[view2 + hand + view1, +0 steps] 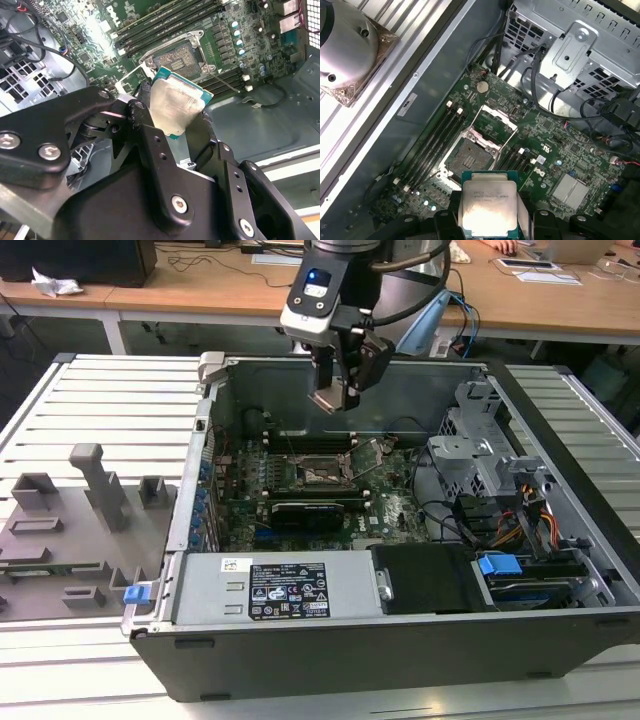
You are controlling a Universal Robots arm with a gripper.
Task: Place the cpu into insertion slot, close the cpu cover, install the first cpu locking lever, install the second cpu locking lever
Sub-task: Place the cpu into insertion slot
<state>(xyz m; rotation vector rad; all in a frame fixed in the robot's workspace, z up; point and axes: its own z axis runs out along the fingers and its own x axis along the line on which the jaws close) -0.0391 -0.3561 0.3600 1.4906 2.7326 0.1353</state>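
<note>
Gripper [335, 395]: black two-finger tool, hanging over the open computer case [400, 640] close to its rear wall; fingers closed in on two opposite edges of the cpu, seen in both wrist views [175, 107] [490, 220].
Cpu [330, 400]: flat square chip, pale silver face with a green rim, clamped between the fingers [175, 105] [487, 205]; in the air, well clear of the board, tilted in the exterior view.
Insertion slot [322, 475]: black-rimmed square socket near the middle of the motherboard [390, 515]; nothing seated in it [177, 60] [470, 155].
Cpu cover [496, 120]: silver frame with a square window, swung open and standing up off one edge of the slot [372, 453].
Memory slots [432, 145]: long black rows beside the slot, along the board's edge nearest the case wall.
Power supply [290, 590]: grey labelled box along the case's front edge.
Drive cage [480, 455]: perforated grey metal, at the case's corner on the exterior view's right.
Fixture tray [70, 530]: grey moulded holders on the slatted table [110, 400], outside the case on the exterior view's left.
</note>
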